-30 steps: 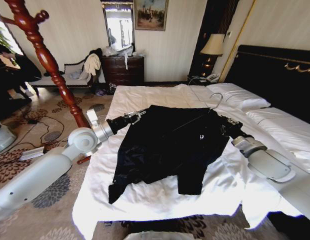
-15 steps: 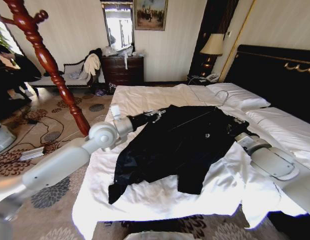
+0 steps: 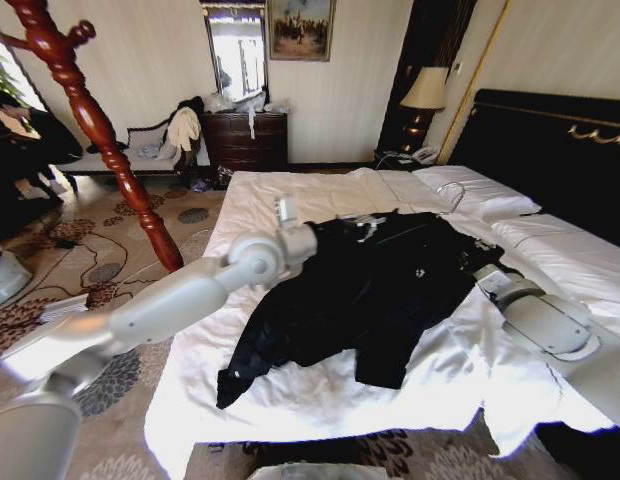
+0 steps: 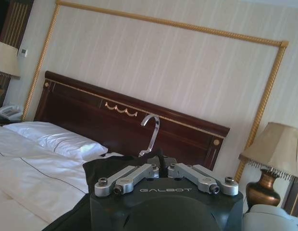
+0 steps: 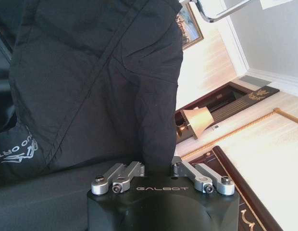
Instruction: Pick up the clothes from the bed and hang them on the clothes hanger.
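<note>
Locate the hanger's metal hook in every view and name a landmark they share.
Head view: the hook rises above the jacket's collar, near the pillows.
Left wrist view: it stands mid-frame before the headboard.
Right wrist view: its curve crosses the top edge.
Shared landmark: the black jacket.

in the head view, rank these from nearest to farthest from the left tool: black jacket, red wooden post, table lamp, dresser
1. Black jacket: the left tool is at its collar, on the bed.
2. Red wooden post: on the robot's left, beside the bed.
3. Table lamp and dresser: both by the far wall, too close to call.
</note>
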